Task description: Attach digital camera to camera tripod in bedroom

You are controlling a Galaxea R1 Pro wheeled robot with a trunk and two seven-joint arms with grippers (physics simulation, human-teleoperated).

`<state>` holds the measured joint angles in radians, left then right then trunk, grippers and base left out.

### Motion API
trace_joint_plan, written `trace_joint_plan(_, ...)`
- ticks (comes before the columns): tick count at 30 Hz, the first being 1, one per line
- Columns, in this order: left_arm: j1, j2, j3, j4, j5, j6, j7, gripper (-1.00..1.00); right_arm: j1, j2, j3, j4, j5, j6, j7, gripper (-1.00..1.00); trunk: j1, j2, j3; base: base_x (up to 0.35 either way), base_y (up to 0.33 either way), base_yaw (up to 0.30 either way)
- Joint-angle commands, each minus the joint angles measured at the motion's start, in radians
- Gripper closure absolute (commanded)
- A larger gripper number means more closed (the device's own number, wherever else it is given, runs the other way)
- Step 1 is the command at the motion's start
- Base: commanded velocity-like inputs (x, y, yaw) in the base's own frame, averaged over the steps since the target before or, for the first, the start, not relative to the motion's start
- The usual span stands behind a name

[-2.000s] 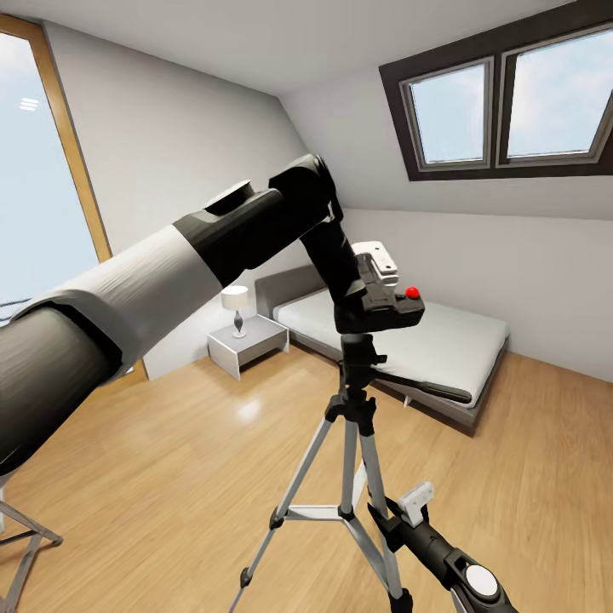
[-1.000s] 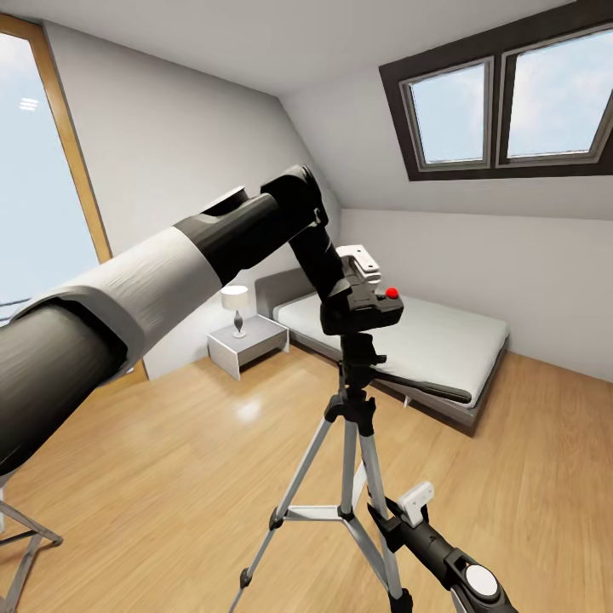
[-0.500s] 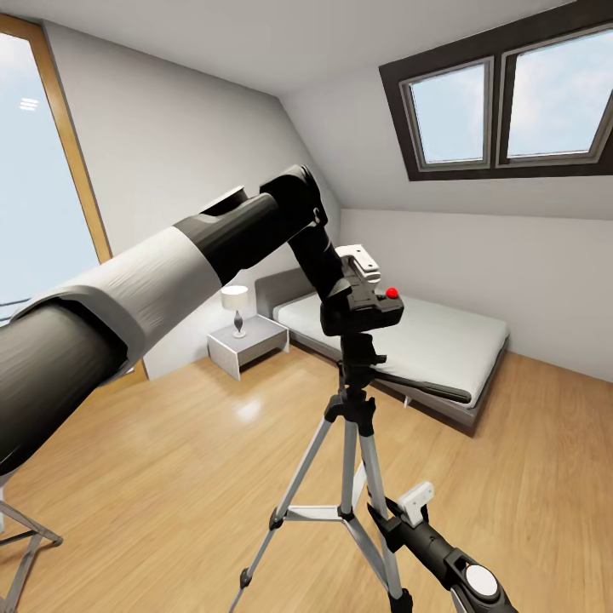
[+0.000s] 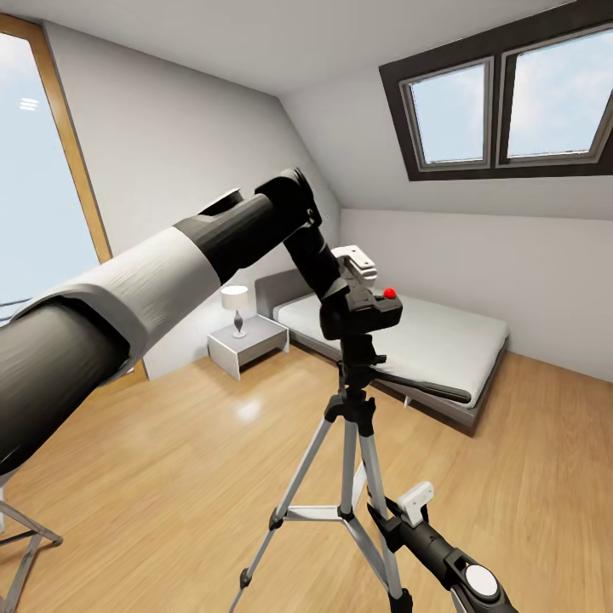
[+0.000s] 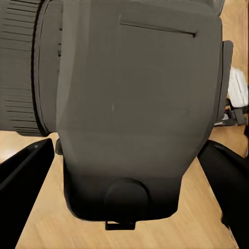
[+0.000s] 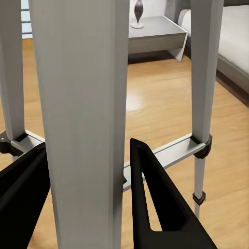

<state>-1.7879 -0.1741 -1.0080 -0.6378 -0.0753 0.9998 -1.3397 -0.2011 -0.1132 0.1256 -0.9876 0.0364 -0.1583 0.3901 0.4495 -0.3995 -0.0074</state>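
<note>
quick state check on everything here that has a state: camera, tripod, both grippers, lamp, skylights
digital camera: held by the left gripper, just above the tripod head, red button up
camera tripod: upright, legs spread on the wood floor
left gripper: shut on the digital camera
right gripper: fingers either side of a silver tripod leg; contact unclear
lamp: upright on the nightstand
skylights: closed

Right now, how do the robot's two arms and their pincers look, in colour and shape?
The left arm is a thick round tube, black near the camera, then a light grey band, then black joints. Its left pincer has a white block; its fingers are black wedges. The right pincer shows a white tip on a black arm with a round white cap.
</note>
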Motion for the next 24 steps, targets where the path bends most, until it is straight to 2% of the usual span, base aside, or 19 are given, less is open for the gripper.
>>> trace_joint_plan(1,-0.001,0.000,0.001,0.003,-0.003,0.010,-0.008,1.00,0.000,0.000,0.004,0.090,0.023,-0.007,0.013,1.00,0.000,-0.001,-0.001,0.000,0.000,0.000)
trace_joint_plan(7,-0.001,0.000,0.005,0.015,0.014,0.011,-0.008,1.00,0.000,0.000,0.004,0.090,0.023,-0.007,0.013,1.00,0.000,-0.001,-0.001,0.000,0.000,0.000)
trace_joint_plan(11,-0.001,0.000,0.026,0.019,0.018,0.013,-0.007,1.00,0.000,0.000,0.004,0.090,0.023,-0.007,0.013,1.00,0.000,-0.001,-0.001,0.000,0.000,0.000)
trace_joint_plan(17,-0.001,0.000,0.084,0.057,0.020,0.018,-0.007,1.00,0.000,0.000,0.004,0.090,0.023,-0.007,0.013,1.00,0.000,-0.001,-0.001,0.000,0.000,0.000)
trace_joint_plan(24,-0.001,0.000,0.101,0.085,0.019,0.019,-0.007,1.00,0.000,0.000,0.004,0.090,0.023,-0.007,0.013,1.00,0.000,-0.001,-0.001,0.000,0.000,0.000)
